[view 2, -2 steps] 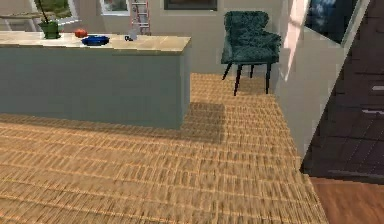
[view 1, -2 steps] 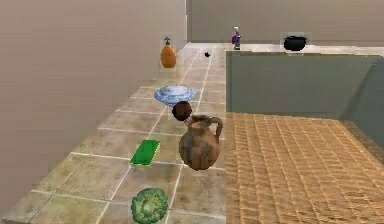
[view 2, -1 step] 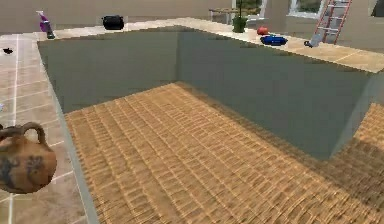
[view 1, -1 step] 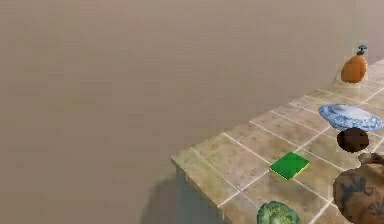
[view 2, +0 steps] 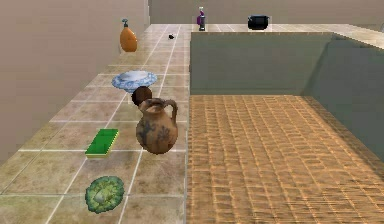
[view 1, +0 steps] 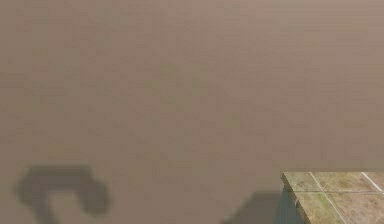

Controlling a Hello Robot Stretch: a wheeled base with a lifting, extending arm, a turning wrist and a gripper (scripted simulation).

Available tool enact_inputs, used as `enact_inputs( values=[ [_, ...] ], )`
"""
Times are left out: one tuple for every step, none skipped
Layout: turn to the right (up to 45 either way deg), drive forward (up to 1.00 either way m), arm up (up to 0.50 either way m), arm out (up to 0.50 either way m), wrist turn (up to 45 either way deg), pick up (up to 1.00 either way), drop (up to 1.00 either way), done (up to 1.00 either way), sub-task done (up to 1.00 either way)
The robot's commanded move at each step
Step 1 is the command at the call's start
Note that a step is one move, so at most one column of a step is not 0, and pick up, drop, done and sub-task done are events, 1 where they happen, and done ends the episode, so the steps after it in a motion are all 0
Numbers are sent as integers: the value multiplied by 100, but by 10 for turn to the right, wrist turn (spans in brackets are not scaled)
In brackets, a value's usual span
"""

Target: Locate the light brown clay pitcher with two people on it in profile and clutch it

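Pitcher (view 2: 157,125), light brown clay, stands on the tiled bench (view 2: 60,150) just beside a flat green block (view 2: 101,142), a blue-white dish (view 2: 133,80) farther back. Locating looks done; clutching it is left. State of the fingers: I cannot tell

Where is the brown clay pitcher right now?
In the arm side view, the pitcher stands left of the middle on the tiled counter, just right of a flat green thing and below a blue plate.
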Motion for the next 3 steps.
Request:
enact_inputs(
  values=[
    [0,0,50,0,0,0,0,0,0],
    [0,0,38,0,0,0,0,0,0],
    [0,0,0,22,0,0,0,0,0]
  ],
)
